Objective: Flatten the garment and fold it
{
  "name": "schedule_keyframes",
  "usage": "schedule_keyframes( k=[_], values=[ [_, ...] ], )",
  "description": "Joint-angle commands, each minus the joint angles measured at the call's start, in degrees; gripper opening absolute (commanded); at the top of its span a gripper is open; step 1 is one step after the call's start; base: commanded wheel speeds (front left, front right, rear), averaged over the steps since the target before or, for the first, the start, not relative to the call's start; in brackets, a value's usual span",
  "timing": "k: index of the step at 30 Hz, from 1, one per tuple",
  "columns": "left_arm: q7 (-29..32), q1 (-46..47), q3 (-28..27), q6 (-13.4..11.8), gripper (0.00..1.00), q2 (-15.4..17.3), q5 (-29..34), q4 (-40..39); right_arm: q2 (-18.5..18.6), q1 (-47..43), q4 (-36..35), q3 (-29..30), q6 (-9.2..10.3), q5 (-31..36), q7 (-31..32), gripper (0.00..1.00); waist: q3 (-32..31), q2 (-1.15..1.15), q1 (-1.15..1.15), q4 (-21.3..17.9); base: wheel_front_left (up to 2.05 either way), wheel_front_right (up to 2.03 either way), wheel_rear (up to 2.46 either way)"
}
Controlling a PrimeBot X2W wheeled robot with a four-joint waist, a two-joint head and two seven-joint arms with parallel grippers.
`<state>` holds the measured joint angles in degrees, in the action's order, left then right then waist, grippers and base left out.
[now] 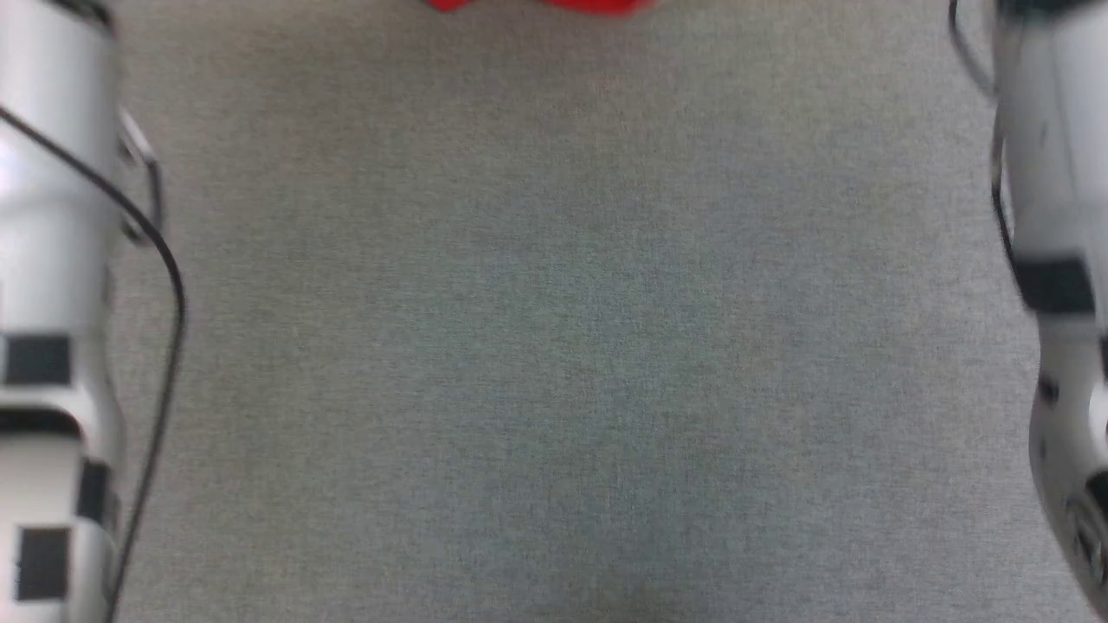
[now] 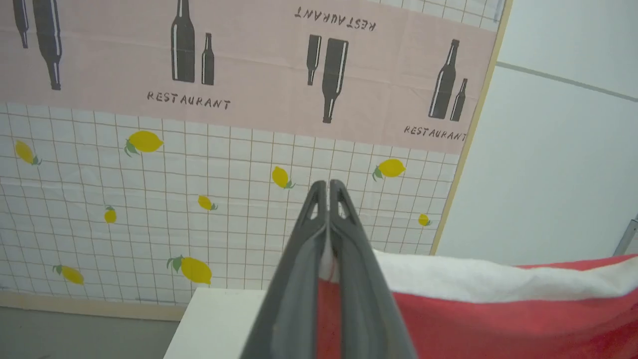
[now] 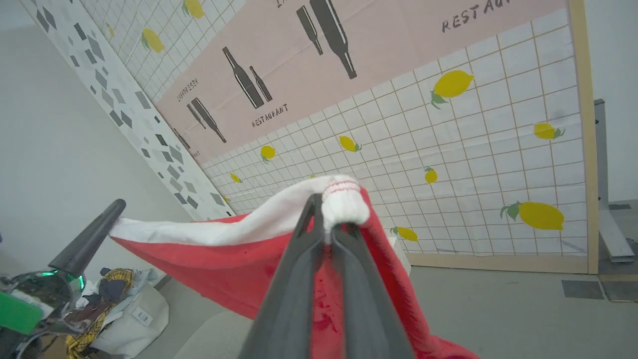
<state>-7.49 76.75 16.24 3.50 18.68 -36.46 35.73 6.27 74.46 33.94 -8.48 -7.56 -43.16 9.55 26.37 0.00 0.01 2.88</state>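
Note:
The garment (image 3: 219, 259) is bright red with a white band edge, held up in the air and stretched between my two grippers. My right gripper (image 3: 325, 212) is shut on one bunched corner of the white band. My left gripper (image 2: 328, 187) is shut on the band at the other end, with red cloth (image 2: 498, 324) running off to the right. In the right wrist view the left gripper (image 3: 89, 239) shows as a dark pointed shape at the garment's far corner. In the head view a sliver of the garment (image 1: 537, 5) hangs at the top edge.
A grey cloth-covered table (image 1: 554, 346) lies below, with my pale forearms (image 1: 52, 303) at both sides. A white table (image 2: 214, 324) stands by the lemon-patterned wall (image 2: 199, 164). A pile of clothes in a bag (image 3: 114, 304) sits on the floor.

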Motion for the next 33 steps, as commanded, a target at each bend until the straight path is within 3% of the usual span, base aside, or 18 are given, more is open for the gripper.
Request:
schedule_keyframes(
  k=[1,7,11,21,29,33],
  values=[
    [-0.57,-3.75,0.16,0.54,0.00,-0.39,-1.13,-0.97,1.36,-4.07,-2.13,-0.53,0.08,-1.95,0.20,0.00,-3.19,0.00,-0.01,1.14,0.00,0.00,0.00],
    [-0.04,-21.73,-0.63,0.81,0.00,-1.34,-6.27,-7.52,6.82,-23.74,-13.03,-4.74,0.08,-8.50,3.65,0.00,-9.64,0.00,-0.01,1.60,0.00,0.00,0.00],
    [1.94,-36.22,-0.37,-1.06,0.00,-1.71,-9.14,-14.60,9.92,-37.37,-18.52,-5.61,0.08,-11.08,5.16,0.00,-14.68,0.00,-0.01,1.58,0.00,0.00,0.00],
    [8.58,-69.91,1.48,-9.44,0.00,-0.26,-13.81,-32.47,11.41,-66.71,-27.55,-4.38,0.08,-11.21,12.25,0.00,-23.08,0.00,-0.01,0.54,0.00,0.00,0.00],
    [15.84,-85.62,2.19,-17.77,0.00,3.52,-15.20,-40.64,11.90,-79.20,-32.19,-4.83,0.08,-7.02,20.82,0.00,-24.48,0.00,-0.01,0.64,0.00,0.00,0.00],
    [15.54,-87.35,1.11,-19.34,0.00,4.04,-15.23,-44.32,10.14,-82.07,-34.94,-2.24,0.08,-7.37,23.19,0.00,-23.77,0.00,-0.01,1.03,0.00,0.00,0.00]
  ],
)
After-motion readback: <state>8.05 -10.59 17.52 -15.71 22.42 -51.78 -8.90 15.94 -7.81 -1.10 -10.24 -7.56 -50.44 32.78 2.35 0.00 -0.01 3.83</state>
